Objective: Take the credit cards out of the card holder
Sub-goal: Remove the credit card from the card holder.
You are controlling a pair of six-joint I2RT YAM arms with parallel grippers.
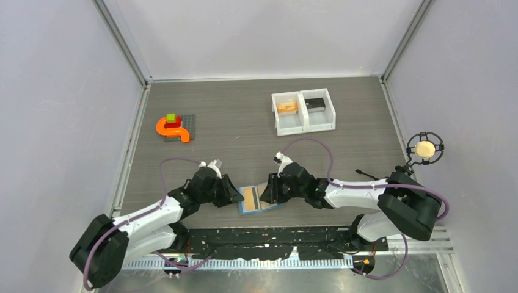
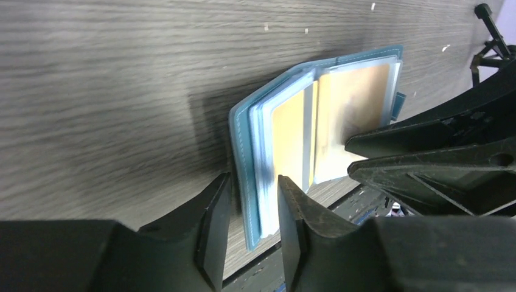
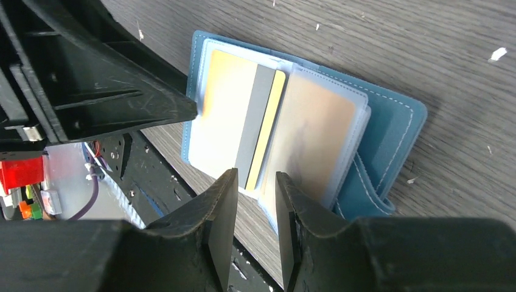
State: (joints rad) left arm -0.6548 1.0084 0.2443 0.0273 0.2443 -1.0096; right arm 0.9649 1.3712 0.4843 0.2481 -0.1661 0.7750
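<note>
The card holder (image 1: 256, 200), a light-blue bifold with clear plastic sleeves, lies open at the near edge of the wood-grain table (image 1: 232, 110), between the two grippers. In the right wrist view its near corner lies just short of that edge. One sleeve shows an orange-yellow card (image 3: 226, 106) with a grey stripe, and the facing sleeve holds a paler orange card (image 3: 316, 128). Both are still in their pockets. The left gripper (image 1: 238, 196) comes in from the left. In its own view the fingers (image 2: 213, 219) stand close together astride the holder's left half, with the blue cover (image 2: 240, 152) and the sleeve edges between them. The right gripper (image 1: 264, 194) comes in from the right, its tips over the right-hand page in the left wrist view. In its own view the fingers (image 3: 222, 213) leave only a slim gap, with the lower edge of the sleeves just at its mouth. I cannot tell whether they actually grip anything. Well apart, at the far side of the table, stands a white two-compartment tray (image 1: 305, 130). It has an orange card (image 1: 286, 107) in its left compartment and a dark card (image 1: 315, 103) in its right. Far left lies an orange curved toy piece (image 1: 170, 129) on a grey base plate (image 1: 188, 125), with a small green block (image 1: 171, 117) on a red piece on top. Past the table's right edge, a round tan disc sits in a black ring mount (image 1: 426, 148).
</note>
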